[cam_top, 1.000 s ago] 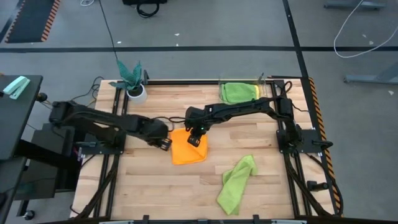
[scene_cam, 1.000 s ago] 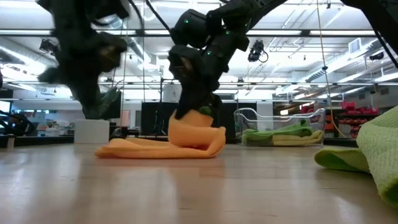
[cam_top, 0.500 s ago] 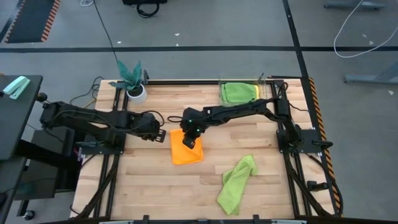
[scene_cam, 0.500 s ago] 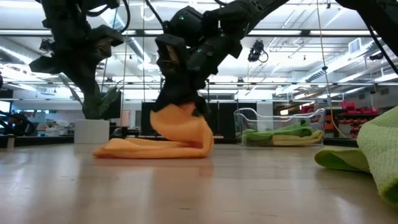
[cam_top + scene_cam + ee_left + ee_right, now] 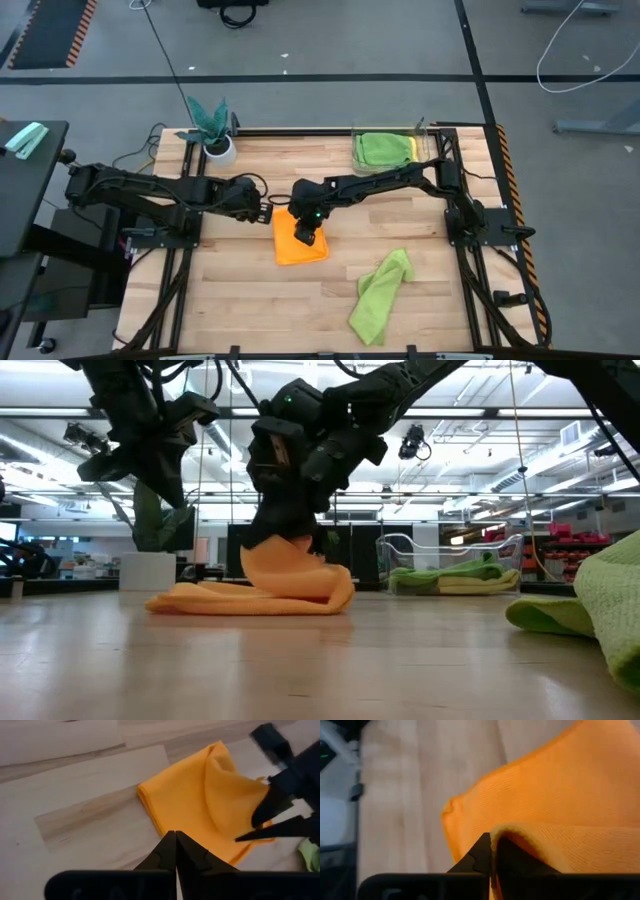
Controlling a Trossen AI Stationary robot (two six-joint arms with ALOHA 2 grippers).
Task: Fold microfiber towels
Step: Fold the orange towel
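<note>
You had the right gripper [image 5: 309, 236] over the orange towel [image 5: 296, 245] near the tabletop's [image 5: 420, 300] middle, jaws pinching a raised fold of it. Your left gripper [image 5: 266, 212] sat just beside the towel's left edge, jaws pressed together and holding nothing.

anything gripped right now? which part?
The right gripper pinches the orange towel by a folded edge, lifted over the rest. The left gripper is shut, empty, beside the towel.
</note>
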